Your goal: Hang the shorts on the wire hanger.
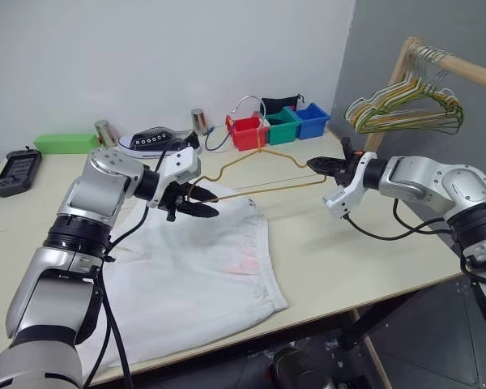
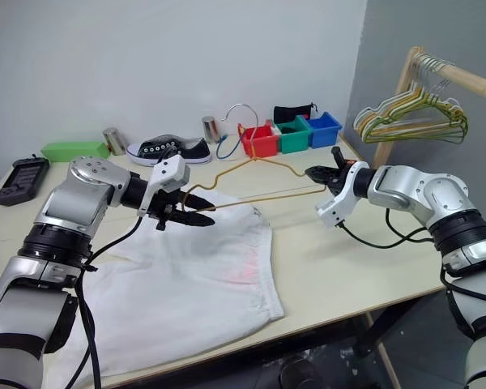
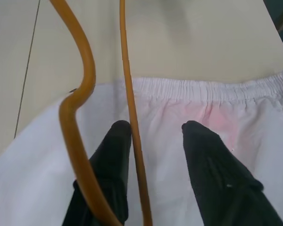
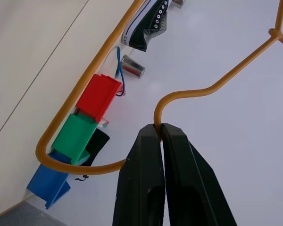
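Right gripper (image 1: 317, 164) clenched on one end of the wire hanger (image 1: 259, 172), holding it raised. Left gripper (image 3: 155, 129), jaws parted and grasping nothing, hovers just above the shorts (image 1: 202, 267), waistband directly ahead, hanger bar between its fingers. Step: taking hold of the hanger's other end with the left gripper. Next probably calls for closing the left gripper on the hanger.

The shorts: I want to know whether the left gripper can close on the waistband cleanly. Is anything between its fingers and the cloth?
Yes. The wire hanger crosses the left gripper: one thin bar runs just inside one finger, above the shorts. Closing now would catch only wire, not cloth. Nothing else visible intervenes.
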Available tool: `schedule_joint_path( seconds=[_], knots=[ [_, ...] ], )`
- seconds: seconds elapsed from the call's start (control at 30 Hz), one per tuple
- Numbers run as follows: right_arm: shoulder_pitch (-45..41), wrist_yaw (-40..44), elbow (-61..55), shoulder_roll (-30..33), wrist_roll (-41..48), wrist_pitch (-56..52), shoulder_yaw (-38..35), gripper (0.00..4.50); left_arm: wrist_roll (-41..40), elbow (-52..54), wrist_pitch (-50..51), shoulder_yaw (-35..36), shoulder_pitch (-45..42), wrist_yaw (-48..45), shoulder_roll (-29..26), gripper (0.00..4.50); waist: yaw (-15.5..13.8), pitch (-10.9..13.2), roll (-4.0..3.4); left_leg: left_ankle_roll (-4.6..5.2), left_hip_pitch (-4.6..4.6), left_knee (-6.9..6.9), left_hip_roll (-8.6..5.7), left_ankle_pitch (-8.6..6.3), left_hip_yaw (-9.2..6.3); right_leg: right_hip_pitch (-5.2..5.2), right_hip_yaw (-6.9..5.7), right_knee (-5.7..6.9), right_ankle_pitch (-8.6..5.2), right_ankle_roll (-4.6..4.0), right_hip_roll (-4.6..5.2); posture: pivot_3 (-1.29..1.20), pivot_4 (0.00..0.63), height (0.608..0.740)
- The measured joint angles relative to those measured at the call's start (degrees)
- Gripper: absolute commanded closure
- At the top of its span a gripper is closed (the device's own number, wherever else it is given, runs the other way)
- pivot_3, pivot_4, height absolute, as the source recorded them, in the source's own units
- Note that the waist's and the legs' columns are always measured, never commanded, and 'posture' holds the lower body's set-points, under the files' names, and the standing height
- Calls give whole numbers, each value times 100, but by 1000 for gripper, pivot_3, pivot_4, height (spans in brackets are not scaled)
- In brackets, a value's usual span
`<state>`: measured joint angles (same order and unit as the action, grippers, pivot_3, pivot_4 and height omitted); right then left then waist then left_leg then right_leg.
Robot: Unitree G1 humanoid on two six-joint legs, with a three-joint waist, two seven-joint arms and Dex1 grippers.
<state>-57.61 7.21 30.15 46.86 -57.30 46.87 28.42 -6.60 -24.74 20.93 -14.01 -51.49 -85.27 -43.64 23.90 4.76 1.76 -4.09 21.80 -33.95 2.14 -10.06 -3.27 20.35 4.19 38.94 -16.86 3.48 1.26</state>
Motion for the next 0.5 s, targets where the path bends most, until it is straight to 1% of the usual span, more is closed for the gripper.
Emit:
schedule_joint_path(
  seconds=[0.2, 0.37, 0.43, 0.47, 0.5],
  knots=[
    [0, 8, -4, -25, 2, -1, 0, 4500, 33, -39, -8, 4, 0, 41, 8, 4457, -1, 0, 0, 0, 1, 0, 0, 0, 0, 1, 0, 0, 0, 0, 0, -305, 1, 740],
    [0, 24, -10, -41, 8, 4, 0, 4500, 61, -87, -13, 10, 0, 109, 9, 4457, -2, 0, 0, 0, 1, 0, 0, 0, 0, 0, 0, 0, 0, 0, 0, -306, 2, 740],
    [1, 184, 0, -54, 164, 14, 0, 4500, 111, -140, -101, 11, 0, 187, 21, 4457, -1, 0, 0, 0, 1, 0, 0, 0, 0, 0, 0, 0, 0, 0, 0, -307, 2, 740],
    [1, 204, 3, -54, 185, 14, 0, 4255, 116, -145, -113, 11, 0, 197, 22, 4484, 0, 0, 0, 0, 1, 0, 0, 0, -1, 0, 0, 0, 0, 0, 0, -306, 3, 740],
    [2, 302, 5, -56, 273, 14, -3, 4107, 131, -168, -163, 11, 0, 226, 27, 4500, 0, 0, 0, 0, 1, 0, 0, 0, 0, 0, 0, 0, 0, 0, 0, -307, 3, 740]
  ],
)
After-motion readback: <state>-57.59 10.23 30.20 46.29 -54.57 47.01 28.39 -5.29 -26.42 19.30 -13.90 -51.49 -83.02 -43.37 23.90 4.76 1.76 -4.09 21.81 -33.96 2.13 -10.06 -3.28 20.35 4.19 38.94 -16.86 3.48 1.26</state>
